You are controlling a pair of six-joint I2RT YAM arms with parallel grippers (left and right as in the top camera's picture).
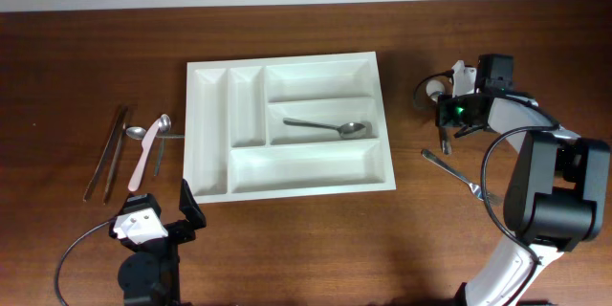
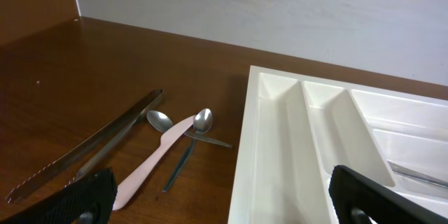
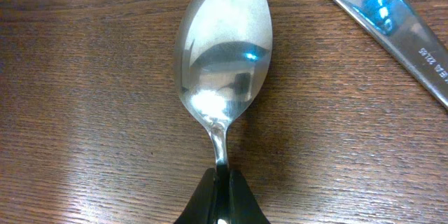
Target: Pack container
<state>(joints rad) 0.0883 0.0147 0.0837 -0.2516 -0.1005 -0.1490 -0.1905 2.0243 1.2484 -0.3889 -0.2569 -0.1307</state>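
Observation:
The container, a white cutlery tray [image 1: 287, 61], lies mid-table with one steel spoon [image 1: 330, 127] in its middle wide compartment. It also shows in the left wrist view [image 2: 241, 154]. My right gripper [image 3: 220, 189] is shut on the neck of another steel spoon [image 3: 224, 49], bowl up, just above the wood. In the overhead view this gripper [image 1: 445, 134] is to the right of the tray. My left gripper [image 2: 224, 206] is open and empty, raised near the front edge [image 1: 158, 225], facing the tray's left side.
Left of the tray lie steel tongs [image 1: 105, 153], a pink plastic knife [image 1: 143, 158] and small spoons [image 1: 163, 124]. They also show in the left wrist view: the tongs [image 2: 91, 150], the knife [image 2: 154, 157]. A steel utensil [image 1: 459, 174] lies near my right gripper, its handle [image 3: 392, 21] close by.

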